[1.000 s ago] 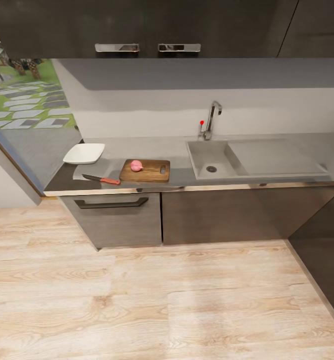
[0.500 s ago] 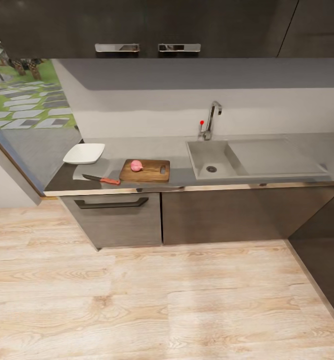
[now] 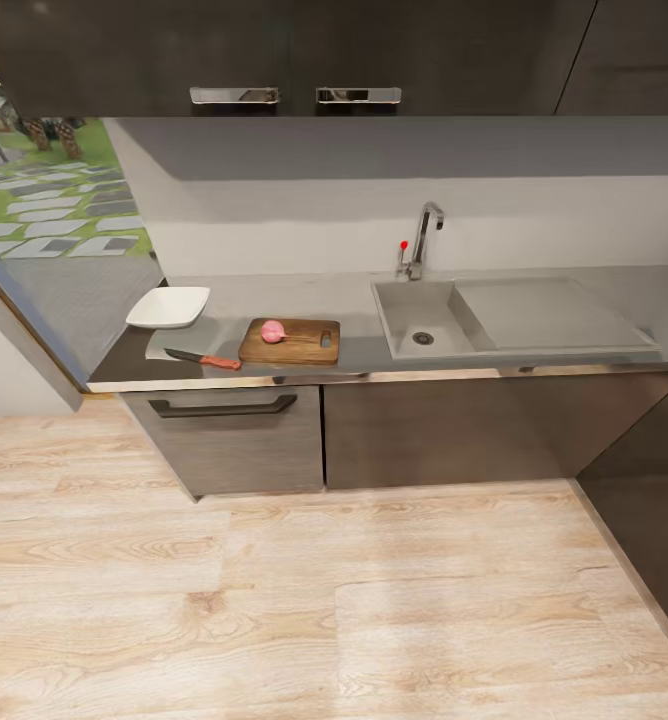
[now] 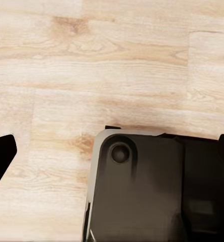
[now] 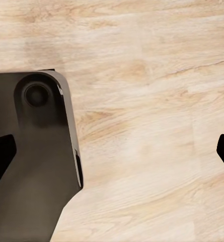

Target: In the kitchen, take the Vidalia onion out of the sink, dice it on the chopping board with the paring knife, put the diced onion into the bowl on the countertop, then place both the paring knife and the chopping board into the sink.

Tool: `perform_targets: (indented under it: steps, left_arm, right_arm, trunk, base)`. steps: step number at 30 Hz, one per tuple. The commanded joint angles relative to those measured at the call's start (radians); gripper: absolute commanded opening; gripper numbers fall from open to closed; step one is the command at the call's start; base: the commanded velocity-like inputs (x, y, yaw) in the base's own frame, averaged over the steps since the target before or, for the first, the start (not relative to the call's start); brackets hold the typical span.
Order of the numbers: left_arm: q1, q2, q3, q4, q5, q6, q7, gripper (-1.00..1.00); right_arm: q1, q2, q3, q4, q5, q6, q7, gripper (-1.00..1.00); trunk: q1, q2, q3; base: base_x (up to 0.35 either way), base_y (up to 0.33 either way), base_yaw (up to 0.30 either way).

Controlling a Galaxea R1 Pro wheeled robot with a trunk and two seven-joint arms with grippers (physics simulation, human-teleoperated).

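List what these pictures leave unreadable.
- Onion on the chopping board, head view: too small to tell whole or cut.
- Left pincer, left wrist view: fingertips cut by the edges, a dark robot part across the middle.
- Sink, head view: near wall hides its front floor.

onion (image 3: 272,331) on chopping board (image 3: 292,342); paring knife (image 3: 202,359) left; sink (image 3: 422,318) right.
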Motion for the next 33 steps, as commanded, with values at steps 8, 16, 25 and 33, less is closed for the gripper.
perform_targets:
  steps: [8,16,25,33]
  left_arm:
    - [0.000,0.003,0.003,0.006,0.011,-0.001,-0.010,1.00]
    - [0.000,0.003,0.003,0.008,0.011,0.000,-0.010,1.00]
    - [0.000,0.003,0.003,0.013,0.011,0.000,-0.009,1.00]
    - [0.000,0.003,0.003,0.013,0.011,0.001,-0.008,1.00]
  right_arm:
    - [0.001,0.005,0.001,-0.001,-0.005,-0.007,0.002,1.00]
    - [0.001,0.003,0.001,-0.002,-0.003,-0.011,0.003,1.00]
    - [0.001,0.003,-0.001,-0.004,-0.002,-0.016,0.003,1.00]
    - [0.001,0.003,0.000,-0.004,-0.001,-0.094,0.003,1.00]
  trunk:
    - [0.001,-0.002,0.001]
    - [0.001,-0.002,0.013]
    - [0.001,-0.002,0.027]
    - [0.001,-0.002,0.037]
  base:
    - [0.000,0.000,0.000]
    - [0.000,0.000,0.000]
    - [0.000,0.000,0.000]
    - [0.000,0.000,0.000]
